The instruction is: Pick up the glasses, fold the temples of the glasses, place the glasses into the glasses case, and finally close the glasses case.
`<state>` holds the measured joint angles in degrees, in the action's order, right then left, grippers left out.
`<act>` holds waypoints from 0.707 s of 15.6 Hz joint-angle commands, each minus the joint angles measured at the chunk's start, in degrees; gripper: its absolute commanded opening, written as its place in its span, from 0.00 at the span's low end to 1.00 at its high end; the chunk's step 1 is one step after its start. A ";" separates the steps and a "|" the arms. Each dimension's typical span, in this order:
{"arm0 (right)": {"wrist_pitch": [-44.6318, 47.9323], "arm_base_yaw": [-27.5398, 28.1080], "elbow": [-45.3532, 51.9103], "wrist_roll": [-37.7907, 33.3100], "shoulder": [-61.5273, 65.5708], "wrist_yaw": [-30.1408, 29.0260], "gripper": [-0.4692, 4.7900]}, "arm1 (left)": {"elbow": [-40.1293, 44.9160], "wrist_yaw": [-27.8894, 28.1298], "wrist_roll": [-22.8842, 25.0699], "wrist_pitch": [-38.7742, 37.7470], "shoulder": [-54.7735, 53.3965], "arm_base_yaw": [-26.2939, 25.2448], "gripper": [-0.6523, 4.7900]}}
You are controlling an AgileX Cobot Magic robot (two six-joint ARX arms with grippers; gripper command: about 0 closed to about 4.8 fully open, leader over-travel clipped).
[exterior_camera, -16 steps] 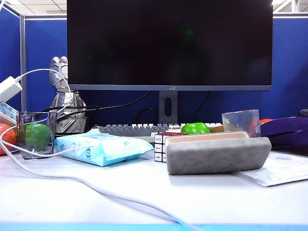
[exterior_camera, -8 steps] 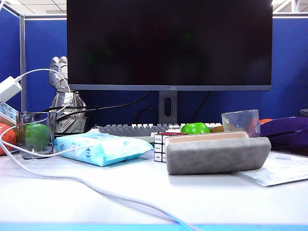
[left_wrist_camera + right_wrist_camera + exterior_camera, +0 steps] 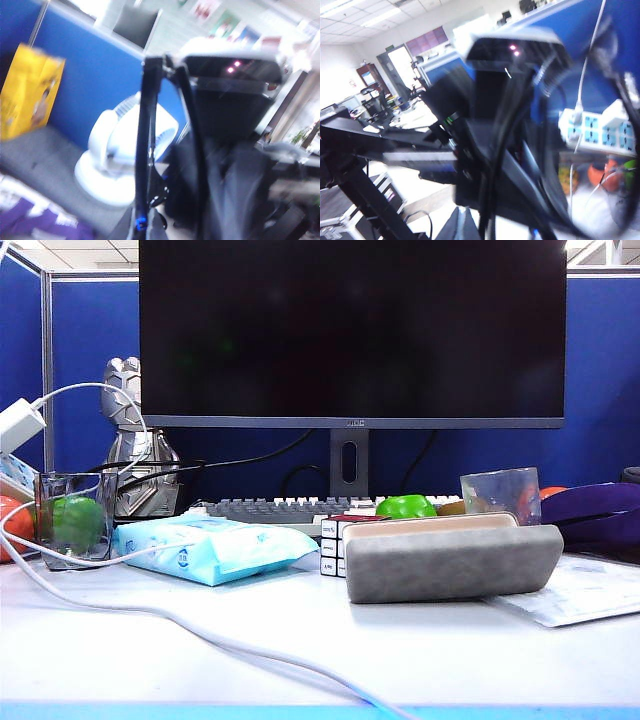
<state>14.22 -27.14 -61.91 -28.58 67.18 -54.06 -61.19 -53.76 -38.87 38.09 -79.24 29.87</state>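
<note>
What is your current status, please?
Left gripper shut, apparently on glasses, aloft. Right gripper blurred, unclear. Glasses case open on table, nothing over it.

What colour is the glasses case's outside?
Grey felt, on the glasses case; clearest in the exterior view.

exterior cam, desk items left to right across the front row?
Drinking glass with a green fruit behind it → light-blue tissue pack → cube → glasses case, open → paper sheet. Neither gripper shows in this view; both wrist views are blurred.
</note>
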 commanded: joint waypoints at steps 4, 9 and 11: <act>0.17 -0.07 -0.22 1.64 0.48 2.10 0.08 | -0.20 -2.05 -3.39 4.44 0.33 0.07 0.11; 3.21 -0.04 -2.14 1.57 -5.90 5.11 0.08 | -0.20 2.40 12.00 -9.42 0.33 0.07 0.11; 2.05 0.07 -2.71 3.04 -10.56 15.56 0.08 | -0.20 10.08 27.45 -23.91 0.00 0.55 0.11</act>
<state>17.26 -27.07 -64.73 -26.85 57.30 -44.12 -61.23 -47.37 -18.76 18.81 -79.18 29.89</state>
